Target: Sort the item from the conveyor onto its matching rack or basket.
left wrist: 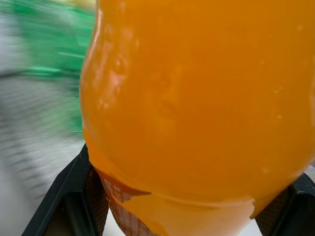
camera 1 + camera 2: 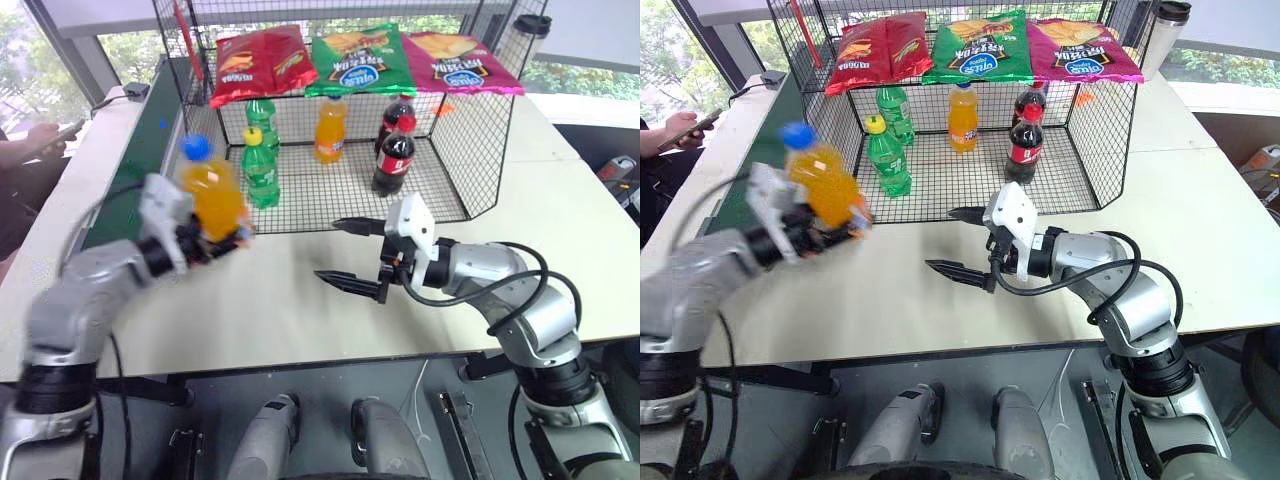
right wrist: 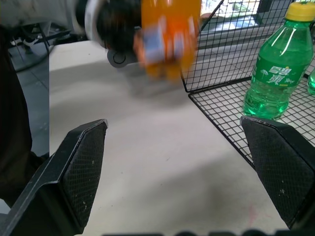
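Both head views look forward and down over the surface (image 2: 300,290) toward the cage (image 2: 450,170). Left wrist view sits very close against the bottle (image 1: 197,98). Right wrist view faces across the surface, sharing bottle and cage corner with the head views.

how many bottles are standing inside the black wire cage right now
5. Two green bottles at the cage's left: one in front, one behind it. An orange bottle with a blue cap in the middle. Two cola bottles at the right: front, back. None seems hidden.
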### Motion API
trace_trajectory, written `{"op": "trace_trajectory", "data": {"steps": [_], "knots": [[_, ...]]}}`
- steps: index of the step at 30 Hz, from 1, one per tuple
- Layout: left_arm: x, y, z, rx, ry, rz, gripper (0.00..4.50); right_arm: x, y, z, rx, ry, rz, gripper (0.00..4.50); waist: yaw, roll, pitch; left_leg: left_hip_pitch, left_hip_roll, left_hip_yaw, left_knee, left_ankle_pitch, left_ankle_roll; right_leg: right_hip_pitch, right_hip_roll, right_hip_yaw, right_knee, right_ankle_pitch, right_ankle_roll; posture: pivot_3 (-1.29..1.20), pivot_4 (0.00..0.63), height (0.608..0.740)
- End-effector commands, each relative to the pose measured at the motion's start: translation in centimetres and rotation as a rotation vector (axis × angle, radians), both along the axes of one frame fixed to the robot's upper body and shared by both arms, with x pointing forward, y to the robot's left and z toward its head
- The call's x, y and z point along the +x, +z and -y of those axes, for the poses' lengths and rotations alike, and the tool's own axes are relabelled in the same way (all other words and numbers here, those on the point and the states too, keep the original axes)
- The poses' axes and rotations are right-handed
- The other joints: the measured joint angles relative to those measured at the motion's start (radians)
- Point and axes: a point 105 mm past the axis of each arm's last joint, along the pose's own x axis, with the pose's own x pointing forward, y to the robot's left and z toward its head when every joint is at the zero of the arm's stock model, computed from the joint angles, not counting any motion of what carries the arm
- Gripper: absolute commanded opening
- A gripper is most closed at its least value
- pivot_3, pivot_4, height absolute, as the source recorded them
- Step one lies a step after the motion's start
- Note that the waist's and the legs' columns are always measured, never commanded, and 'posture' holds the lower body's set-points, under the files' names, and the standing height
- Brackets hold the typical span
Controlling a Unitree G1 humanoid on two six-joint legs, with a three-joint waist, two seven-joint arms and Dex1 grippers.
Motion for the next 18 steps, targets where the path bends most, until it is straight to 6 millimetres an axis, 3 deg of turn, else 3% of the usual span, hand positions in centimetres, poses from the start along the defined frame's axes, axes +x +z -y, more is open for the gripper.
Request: {"op": "trace_trajectory", "data": {"steps": [1, 7, 18], "knots": [[-0.3, 0.7, 2.3, 0.063, -0.139, 0.101, 3.05, 0.0, 1.0, -0.1, 0.002, 0.008, 0.044, 4.5, -0.005, 0.0, 0.0, 0.0, 0.0, 0.0, 0.0, 0.0, 0.0, 0.0, 0.0, 0.0, 0.0, 0.0, 0.0, 0.0, 0.15, 0.739], [0.3, -1.4, 5.0, 0.13, -0.269, 0.126, 3.05, 0.4, 1.4, -0.3, 0.0, -0.002, 0.061, 4.5, -0.014, 0.0, 0.0, 0.0, 0.0, 0.0, 0.0, 0.0, 0.0, 0.0, 0.0, 0.0, 0.0, 0.0, 0.0, 0.0, 0.15, 0.739], [0.5, -1.3, 8.0, 0.078, -0.349, 0.148, 3.05, 1.0, 2.3, -1.2, 0.018, -0.007, 0.095, 4.5, -0.015, 0.0, 0.0, 0.0, 0.0, 0.0, 0.001, 0.0, 0.001, 0.0, 0.0, 0.0, 0.0, 0.001, 0.002, 0.0, 0.15, 0.739]]}}
